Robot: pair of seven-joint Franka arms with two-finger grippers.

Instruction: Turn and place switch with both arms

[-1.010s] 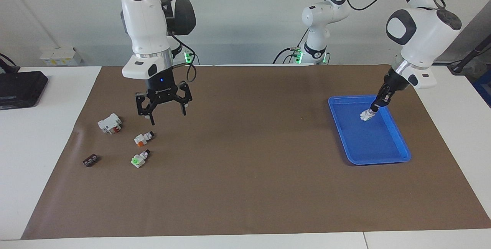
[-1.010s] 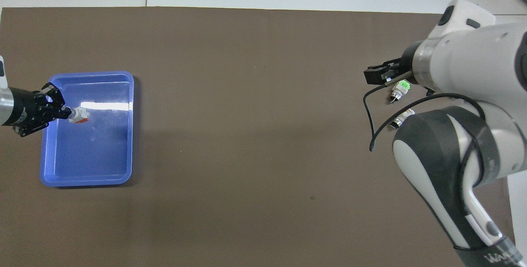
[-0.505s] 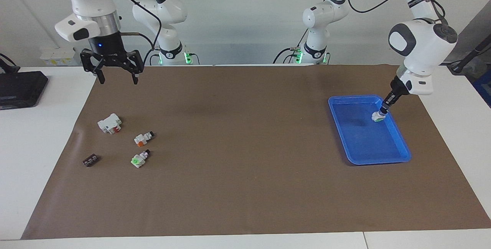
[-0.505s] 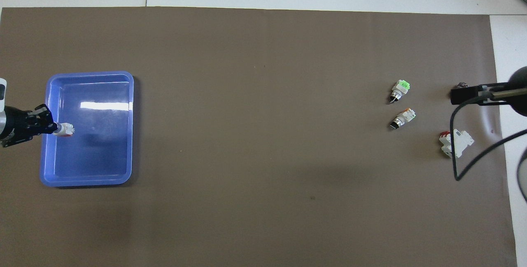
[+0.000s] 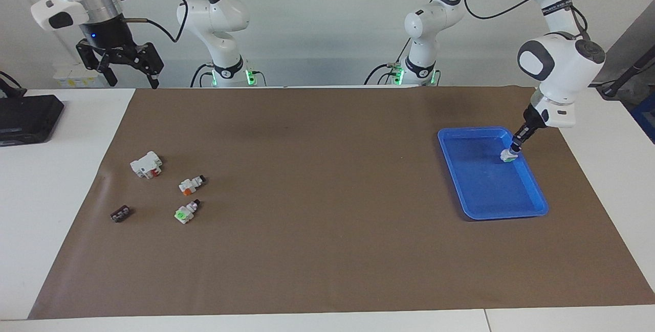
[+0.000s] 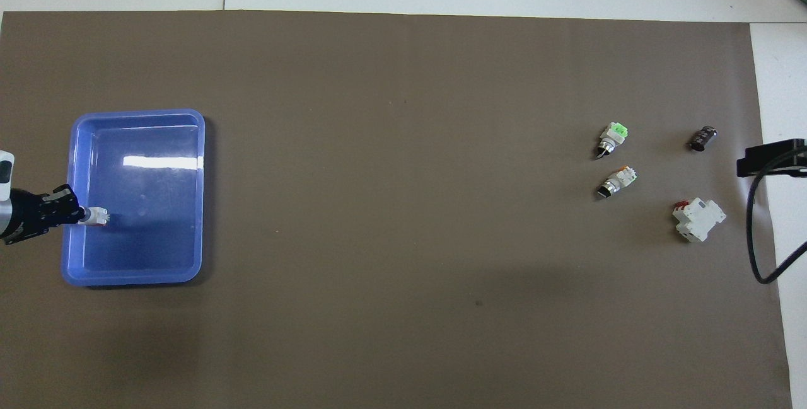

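One switch [image 5: 507, 155] sat clamped in the left end effector [image 5: 513, 149] over one blue tray [image 5: 532, 204], while the right end effector [image 5: 125, 68], fingers apart, hung above the desk [image 5: 51, 194] edge near four loose parts.

We see the brown mat [image 5: 327, 219] open across its middle; at 9 o'clock in the facing view small parts [image 5: 169, 189] cluster, at 3 o'clock the blue tray [image 5: 463, 189] blocks.

Robotics lab: two white arms [image 5: 558, 61] bolted at white table [image 5: 61, 168], brown mat [image 5: 327, 194] spread over it, cables trailing, blue tray [image 5: 532, 189], small electrical parts [image 5: 147, 164] laid out.
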